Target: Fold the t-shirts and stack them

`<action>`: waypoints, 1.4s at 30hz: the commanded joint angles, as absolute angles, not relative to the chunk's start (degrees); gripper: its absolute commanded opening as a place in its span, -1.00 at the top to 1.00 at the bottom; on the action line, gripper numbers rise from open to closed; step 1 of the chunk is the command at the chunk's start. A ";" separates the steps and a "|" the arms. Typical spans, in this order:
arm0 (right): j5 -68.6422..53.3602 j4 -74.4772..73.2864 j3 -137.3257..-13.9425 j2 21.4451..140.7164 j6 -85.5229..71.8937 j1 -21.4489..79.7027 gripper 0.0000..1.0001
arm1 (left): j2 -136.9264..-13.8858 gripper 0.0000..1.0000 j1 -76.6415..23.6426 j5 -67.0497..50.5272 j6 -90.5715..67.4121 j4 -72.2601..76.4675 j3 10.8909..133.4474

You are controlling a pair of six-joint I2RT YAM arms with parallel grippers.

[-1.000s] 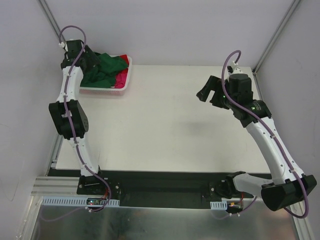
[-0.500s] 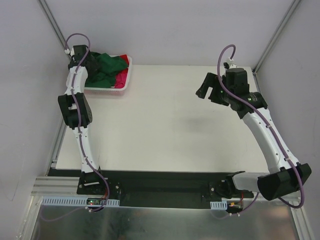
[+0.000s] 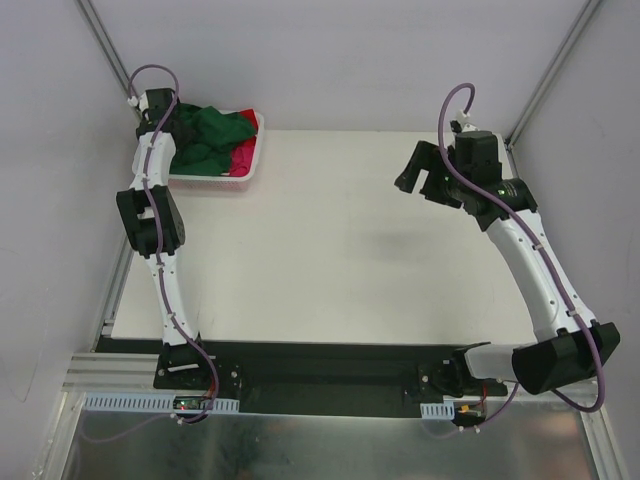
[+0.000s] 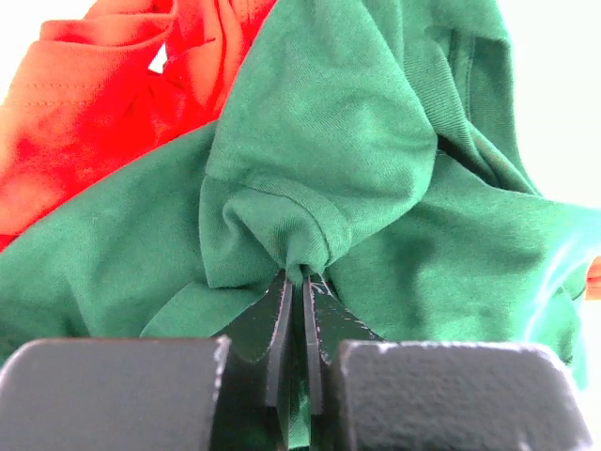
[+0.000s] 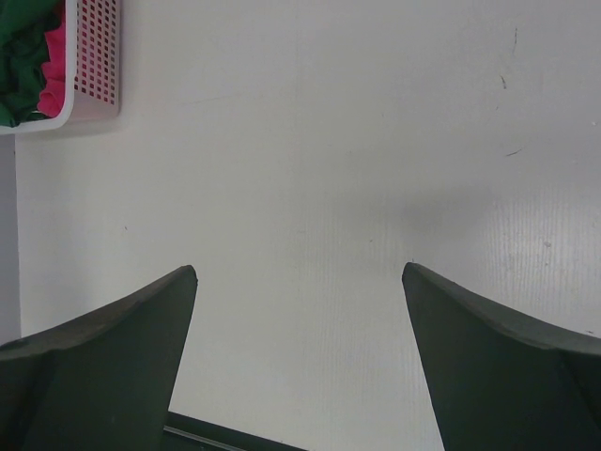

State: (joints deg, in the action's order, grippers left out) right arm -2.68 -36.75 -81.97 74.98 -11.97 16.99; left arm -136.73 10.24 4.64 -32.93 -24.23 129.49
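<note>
the left gripper has its two dark fingers pressed together on a bunched fold of the dark green t-shirt, and the cloth puckers into a knot right at the tips. just past the tips the green fabric rises in a loose heap, with a hemmed edge curving across it. further on and to the gripper's left, the red t-shirt lies crumpled, partly under the green one.

the right gripper is spread wide, with nothing between its fingers. it hangs above the pale table, and only bare surface shows below and ahead of it. far ahead and off to its left stands the white mesh basket, at the table's far left corner. a pink t-shirt lies against the basket's wall, with green cloth beside it.
</note>
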 commanded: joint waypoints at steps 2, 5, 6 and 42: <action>-5.18 -36.13 -84.02 75.41 -11.60 16.70 -0.92 | -126.67 1.00 10.64 6.15 -31.12 -21.97 132.28; -6.32 -34.99 -83.85 75.32 -11.78 16.61 -0.93 | -121.32 1.00 10.55 5.54 -31.38 -21.97 131.23; -6.68 -34.46 -83.59 75.24 -11.69 16.61 -0.93 | -119.90 1.00 10.46 5.10 -31.46 -21.89 131.22; 1.84 -30.41 -76.81 66.09 -17.84 16.88 -0.93 | -90.62 1.00 -2.72 -15.20 -37.79 -12.22 148.01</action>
State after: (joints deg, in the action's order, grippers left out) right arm -0.82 -29.98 -73.45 65.63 -16.10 16.95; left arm -93.95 0.14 -8.45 -34.74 -20.16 144.99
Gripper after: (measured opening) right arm 0.962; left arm 0.021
